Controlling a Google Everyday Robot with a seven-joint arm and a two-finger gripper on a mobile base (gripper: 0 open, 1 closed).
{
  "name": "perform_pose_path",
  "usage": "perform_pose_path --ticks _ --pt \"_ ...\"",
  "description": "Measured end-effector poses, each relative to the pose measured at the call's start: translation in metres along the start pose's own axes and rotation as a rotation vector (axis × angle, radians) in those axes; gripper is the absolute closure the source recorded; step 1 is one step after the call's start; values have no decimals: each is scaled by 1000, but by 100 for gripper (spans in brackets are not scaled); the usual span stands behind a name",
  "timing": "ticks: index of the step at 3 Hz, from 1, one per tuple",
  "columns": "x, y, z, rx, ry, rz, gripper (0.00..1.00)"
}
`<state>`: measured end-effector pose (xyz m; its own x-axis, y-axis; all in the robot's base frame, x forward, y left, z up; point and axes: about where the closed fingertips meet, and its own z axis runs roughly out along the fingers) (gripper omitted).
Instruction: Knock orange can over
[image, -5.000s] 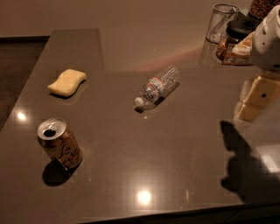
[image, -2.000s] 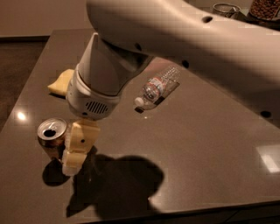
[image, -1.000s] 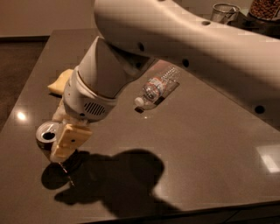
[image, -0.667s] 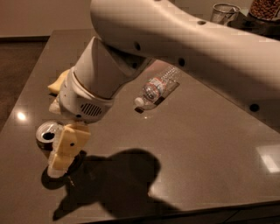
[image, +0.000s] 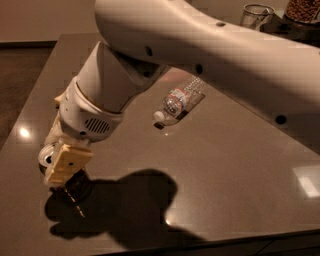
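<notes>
Claw (image: 62, 167) at 8 o'clock of surface (image: 240, 165), overlapping orange can (image: 47, 156), claw partly open and closing, water bottle (image: 177, 102) lying toward 12 o'clock.

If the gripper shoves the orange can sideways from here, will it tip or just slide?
Probably tip: the orange can looks taller than it is wide, and the gripper sits against its upper part, beside the silver top. As a small drink can it is likely light, so a modest push may do. Once down, its round body could roll on the smooth table.
</notes>
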<state>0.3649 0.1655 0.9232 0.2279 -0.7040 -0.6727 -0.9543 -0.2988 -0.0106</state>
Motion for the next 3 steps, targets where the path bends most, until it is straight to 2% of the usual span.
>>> perform_pose_path --ticks 1,2,3 --pt "1 -3 -3 7 25 14 88" --pt "4 -15 -25 49 123 50 100" --pt "11 -27 -60 105 263 89 100"
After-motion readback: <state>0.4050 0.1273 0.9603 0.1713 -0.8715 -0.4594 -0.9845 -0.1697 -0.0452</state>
